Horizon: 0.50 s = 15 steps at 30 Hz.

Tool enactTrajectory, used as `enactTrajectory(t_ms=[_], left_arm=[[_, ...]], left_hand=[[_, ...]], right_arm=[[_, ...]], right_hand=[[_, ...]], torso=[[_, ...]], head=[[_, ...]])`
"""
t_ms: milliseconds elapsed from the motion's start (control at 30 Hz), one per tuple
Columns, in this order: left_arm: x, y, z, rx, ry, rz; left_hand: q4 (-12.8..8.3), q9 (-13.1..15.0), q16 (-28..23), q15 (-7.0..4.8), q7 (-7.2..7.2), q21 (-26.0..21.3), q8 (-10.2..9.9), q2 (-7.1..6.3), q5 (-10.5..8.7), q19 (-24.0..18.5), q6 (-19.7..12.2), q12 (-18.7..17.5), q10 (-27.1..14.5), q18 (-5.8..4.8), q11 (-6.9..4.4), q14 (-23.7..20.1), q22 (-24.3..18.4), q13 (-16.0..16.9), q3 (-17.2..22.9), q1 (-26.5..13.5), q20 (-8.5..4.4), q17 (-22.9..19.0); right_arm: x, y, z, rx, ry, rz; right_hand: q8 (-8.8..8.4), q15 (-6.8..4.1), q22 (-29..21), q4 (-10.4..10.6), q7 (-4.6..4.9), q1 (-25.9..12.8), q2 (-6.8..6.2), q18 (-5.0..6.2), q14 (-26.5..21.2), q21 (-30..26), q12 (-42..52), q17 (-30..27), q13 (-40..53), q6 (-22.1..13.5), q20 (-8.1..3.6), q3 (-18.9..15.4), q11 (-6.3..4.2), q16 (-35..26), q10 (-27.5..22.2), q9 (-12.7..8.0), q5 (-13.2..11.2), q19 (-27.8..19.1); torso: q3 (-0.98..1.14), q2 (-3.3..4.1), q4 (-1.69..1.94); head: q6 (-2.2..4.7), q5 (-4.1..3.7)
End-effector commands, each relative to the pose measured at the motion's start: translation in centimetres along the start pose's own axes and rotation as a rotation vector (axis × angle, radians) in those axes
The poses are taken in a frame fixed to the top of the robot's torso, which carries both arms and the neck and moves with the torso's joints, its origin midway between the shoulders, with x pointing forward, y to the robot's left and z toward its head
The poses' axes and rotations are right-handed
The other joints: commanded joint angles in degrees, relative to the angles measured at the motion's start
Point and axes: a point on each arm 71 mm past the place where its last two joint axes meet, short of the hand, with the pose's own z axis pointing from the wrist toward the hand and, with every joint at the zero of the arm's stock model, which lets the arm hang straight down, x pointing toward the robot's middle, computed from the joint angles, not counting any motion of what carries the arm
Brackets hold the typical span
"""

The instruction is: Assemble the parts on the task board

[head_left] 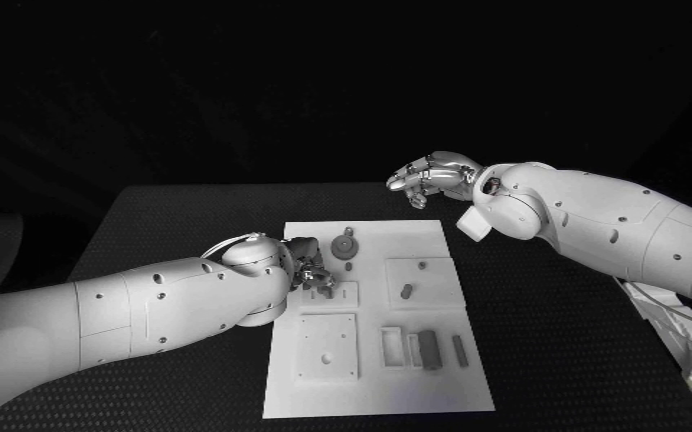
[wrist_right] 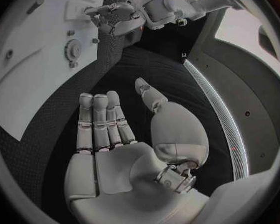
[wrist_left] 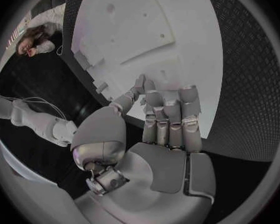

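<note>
Left hand (head_left: 306,270) was down over the white board (head_left: 433,392), at its left edge near the middle, fingers (wrist_left: 171,112) held straight & close together w/ tips just above the board surface; couldn't tell if anything was pinched under them. Right hand (head_left: 430,175) hung above the table (head_left: 173,222) beyond the board's far right corner, fingers (wrist_right: 101,119) loosely apart, nothing in it. On the board: a round gear-like part (head_left: 346,246) near the far edge, a small part (head_left: 407,291) mid-board, grey parts (head_left: 428,349) beside open white trays toward the near right.
</note>
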Motion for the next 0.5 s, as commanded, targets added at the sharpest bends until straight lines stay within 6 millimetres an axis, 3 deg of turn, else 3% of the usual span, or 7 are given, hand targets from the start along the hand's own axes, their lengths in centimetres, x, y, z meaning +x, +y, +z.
enactTrajectory(t_ms=[33,500], left_arm=[[0.11,-0.18,0.03,0.01,0.003,0.002],[-0.2,-0.27,0.03,0.02,-0.045,-0.007]], left_hand=[[-1.4,0.1,0.2,-0.19,0.1,0.3,0.4,1.27,0.34,-0.3,-0.2,0.2,-0.5,2.21,0.0,-0.3,1.1,0.0,0.9,2.3,-0.67,-0.1],[-1.0,0.2,0.3,-0.18,0.07,0.3,0.5,1.34,0.34,-0.2,-0.1,0.3,-0.4,2.16,-0.03,-0.1,1.1,0.0,0.6,2.5,-0.66,-0.2]], right_arm=[[0.15,0.08,-0.02,-0.007,0.018,-0.003],[0.19,0.1,0.02,-0.007,0.019,-0.003]], right_hand=[[0.02,-0.16,0.1,-0.1,0.4,0.4,-0.05,0.78,-0.2,-0.2,0.3,-0.1,-0.1,0.0,0.3,-0.4,-0.05,0.3,-0.5,0.0,-0.3,0.1],[0.02,-0.15,0.1,-0.1,0.4,0.3,-0.06,0.78,-0.2,-0.2,0.3,-0.1,-0.1,0.0,0.31,-0.4,-0.06,0.3,-0.5,0.0,-0.3,0.1]], torso=[[0.0,0.0,0.0],[-0.03,-0.01,0.0]], head=[[-0.1,-0.06],[-0.01,-0.13]])
